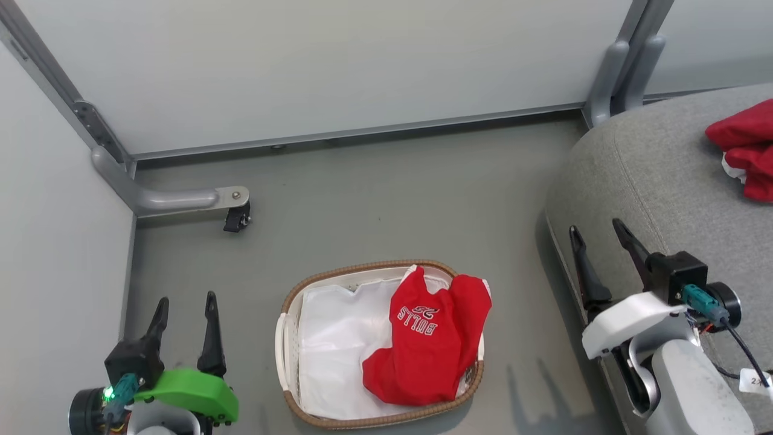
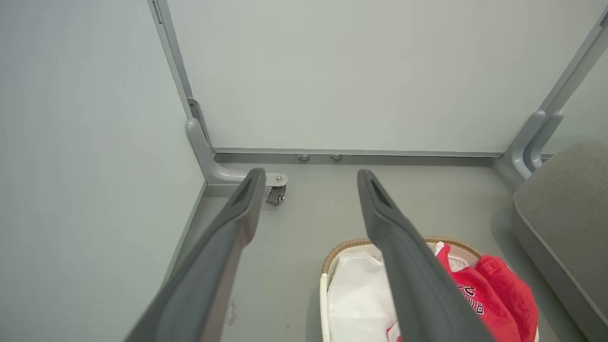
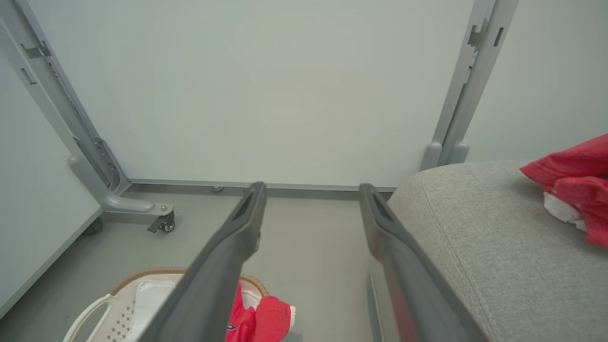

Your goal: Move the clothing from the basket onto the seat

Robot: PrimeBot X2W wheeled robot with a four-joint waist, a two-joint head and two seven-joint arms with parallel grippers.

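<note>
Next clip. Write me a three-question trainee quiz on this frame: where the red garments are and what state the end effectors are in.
1. How many red garments lie in the basket?
2. The other red garment lies: A) on the floor, B) on the seat, C) between the fingers of an end effector.
3. True or false: the left end effector and the right end effector are both open and hold nothing.

Key
1. One, the BULLS jersey, lying over the white liner.
2. B
3. True
</note>
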